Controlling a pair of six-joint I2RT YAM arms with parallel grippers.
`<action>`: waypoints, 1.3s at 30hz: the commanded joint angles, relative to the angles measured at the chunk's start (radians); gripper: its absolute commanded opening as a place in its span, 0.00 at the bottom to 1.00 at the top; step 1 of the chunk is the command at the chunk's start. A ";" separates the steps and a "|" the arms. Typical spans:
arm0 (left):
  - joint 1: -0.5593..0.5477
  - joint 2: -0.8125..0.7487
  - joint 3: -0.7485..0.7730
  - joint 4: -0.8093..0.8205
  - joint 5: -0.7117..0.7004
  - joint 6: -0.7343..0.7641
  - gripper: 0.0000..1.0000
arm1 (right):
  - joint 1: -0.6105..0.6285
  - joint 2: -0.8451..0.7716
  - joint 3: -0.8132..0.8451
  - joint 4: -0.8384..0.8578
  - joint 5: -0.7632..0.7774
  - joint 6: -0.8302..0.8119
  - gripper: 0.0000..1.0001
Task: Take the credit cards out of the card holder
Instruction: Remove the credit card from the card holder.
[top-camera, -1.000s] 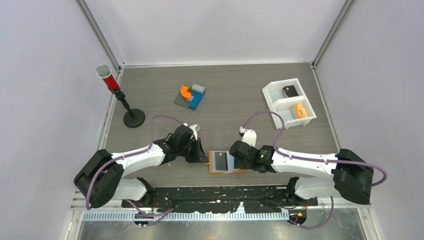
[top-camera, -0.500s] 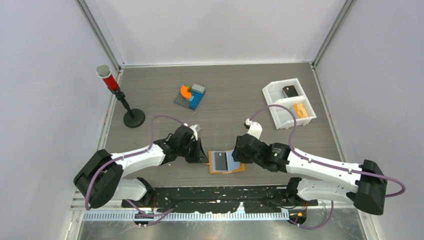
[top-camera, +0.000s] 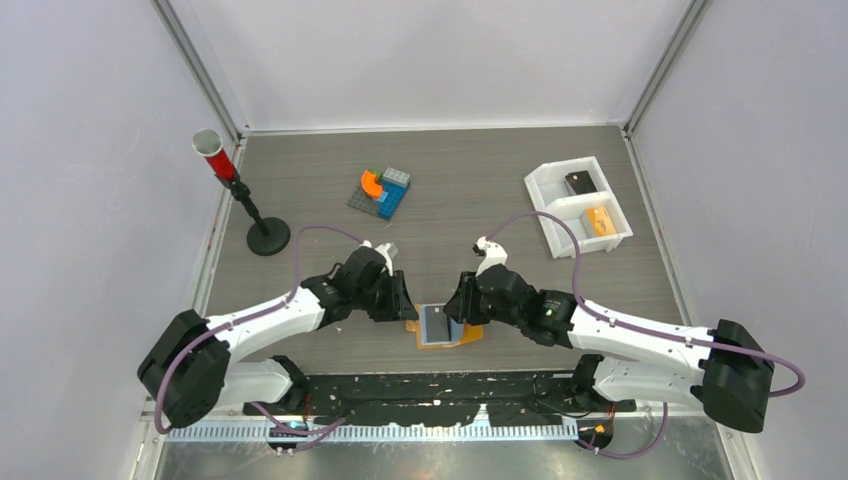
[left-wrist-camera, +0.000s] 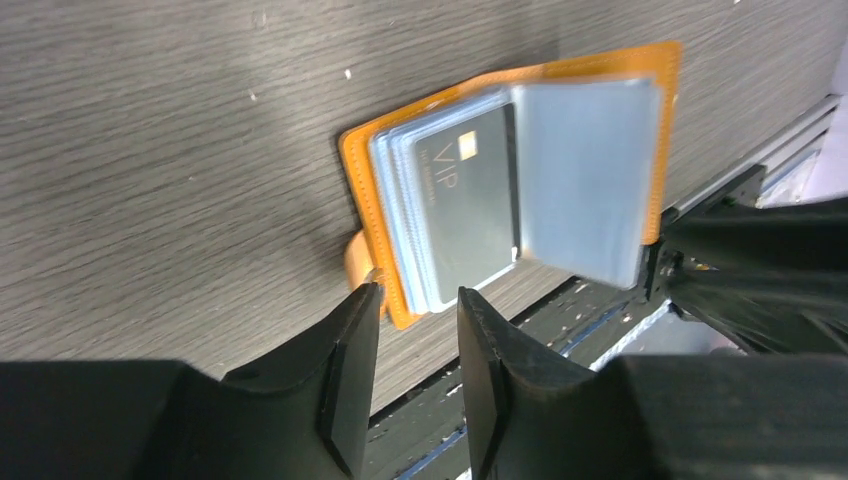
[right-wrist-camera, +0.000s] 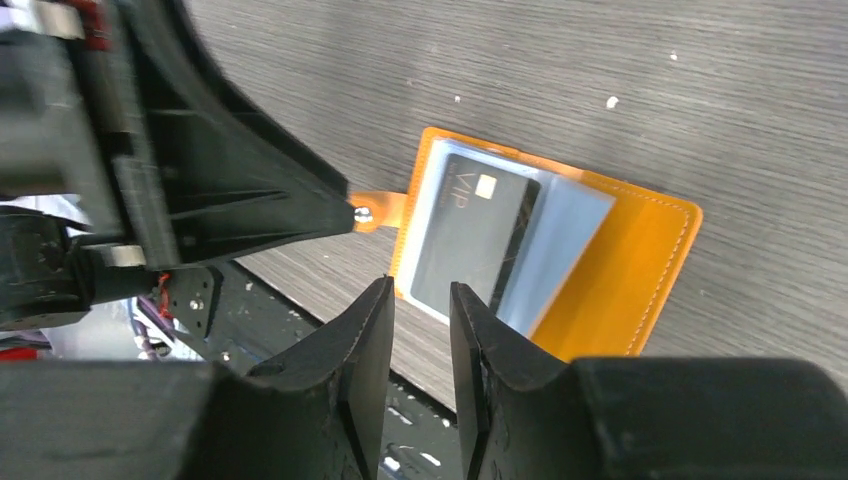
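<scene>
The card holder (top-camera: 455, 330) lies open and flat on the table (top-camera: 500, 190), in the lower middle of the top view. It is a tan-orange bifold with stitched edges and a small tab (left-wrist-camera: 357, 262) on one side. Pale blue clear sleeves (left-wrist-camera: 400, 160) are stacked inside, and one sleeve is lifted. A dark grey credit card (left-wrist-camera: 472, 200), marked VIP and bearing a gold chip, lies face up on the stack.
</scene>
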 joint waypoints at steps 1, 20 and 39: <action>-0.007 -0.040 0.066 -0.028 -0.024 0.011 0.37 | -0.061 0.010 -0.076 0.182 -0.132 -0.052 0.33; -0.026 0.169 0.080 0.108 0.034 0.039 0.16 | -0.192 0.148 -0.217 0.390 -0.331 -0.045 0.26; -0.026 0.225 0.045 0.127 0.007 0.048 0.12 | -0.210 0.257 -0.246 0.492 -0.350 -0.019 0.29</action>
